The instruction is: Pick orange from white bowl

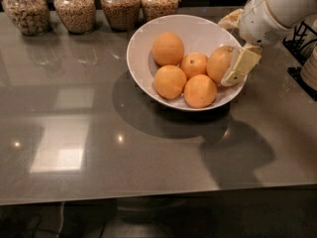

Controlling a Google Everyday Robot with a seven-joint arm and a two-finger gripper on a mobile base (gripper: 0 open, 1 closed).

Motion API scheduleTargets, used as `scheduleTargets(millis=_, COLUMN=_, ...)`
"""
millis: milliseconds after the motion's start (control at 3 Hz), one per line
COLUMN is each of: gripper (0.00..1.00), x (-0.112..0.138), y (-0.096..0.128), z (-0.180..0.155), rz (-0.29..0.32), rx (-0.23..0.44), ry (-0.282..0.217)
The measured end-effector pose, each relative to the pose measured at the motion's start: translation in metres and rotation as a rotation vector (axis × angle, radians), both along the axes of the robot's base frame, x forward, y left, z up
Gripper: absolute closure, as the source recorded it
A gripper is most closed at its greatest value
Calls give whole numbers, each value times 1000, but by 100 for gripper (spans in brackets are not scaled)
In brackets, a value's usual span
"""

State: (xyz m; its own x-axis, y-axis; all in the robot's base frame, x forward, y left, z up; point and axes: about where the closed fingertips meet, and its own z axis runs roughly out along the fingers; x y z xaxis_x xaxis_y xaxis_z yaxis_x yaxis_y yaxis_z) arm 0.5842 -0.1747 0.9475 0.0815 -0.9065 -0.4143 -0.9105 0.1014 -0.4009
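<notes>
Claw (231, 52) at orange (217, 62) (in bowl (200, 29))

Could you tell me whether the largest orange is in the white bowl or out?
In: the orange sits inside the white bowl, below its rim; the open tool flanks it on the bowl's right.
</notes>
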Motion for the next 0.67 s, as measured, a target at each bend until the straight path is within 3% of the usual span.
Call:
scheduleTargets(millis=333, gripper=22, x=2, y=8, z=-15, rz=19, rx=4, ry=36)
scheduleTargets(millis=667, gripper=22, x=5, y=8, z=-27, rz=19, rx=-2, ry=61)
